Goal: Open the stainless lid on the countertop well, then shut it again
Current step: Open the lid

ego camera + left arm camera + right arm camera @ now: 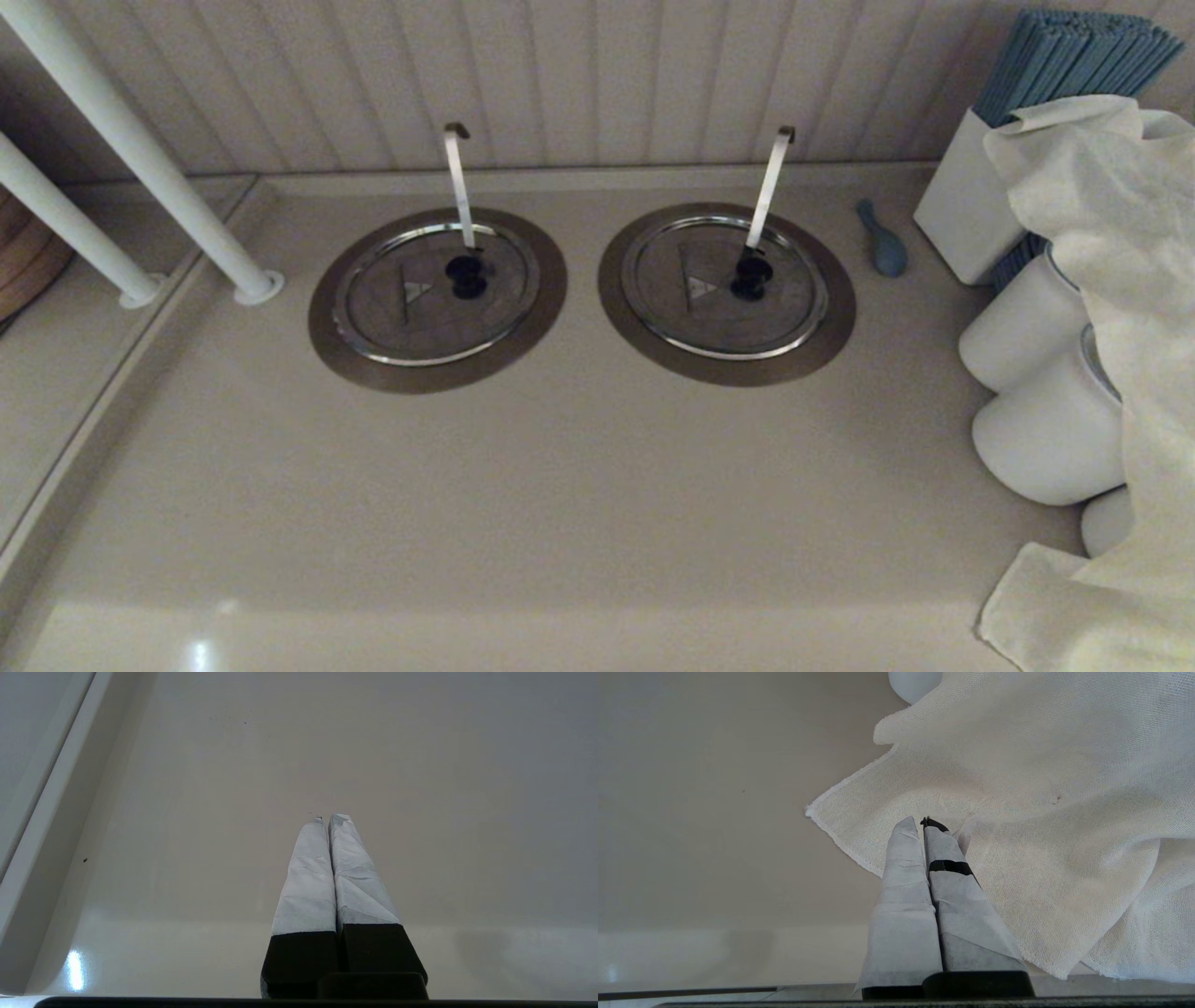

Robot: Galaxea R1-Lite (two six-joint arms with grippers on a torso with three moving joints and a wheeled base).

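Note:
The stainless lid (411,322) lies flat and closed at the left of the counter in the head view, with its black knob (466,276) and pale triangle mark (414,291). A brownish steel collar (439,375) rings it; the well's dark hole is hidden under the lid. A hooked ladle handle (458,187) rises nearly upright behind the knob. Neither arm shows in the head view. My left gripper (329,818) is shut and empty over bare counter. My right gripper (919,821) is shut and empty over the edge of a white cloth (1017,788).
A twin lid (719,322) with a rightward-slanting handle (769,187) sits to the right. Further right are a blue spoon (883,243), a white box of blue straws (966,215) and white jars (1046,439) under the draped cloth (1120,280). White poles (140,159) stand at the left.

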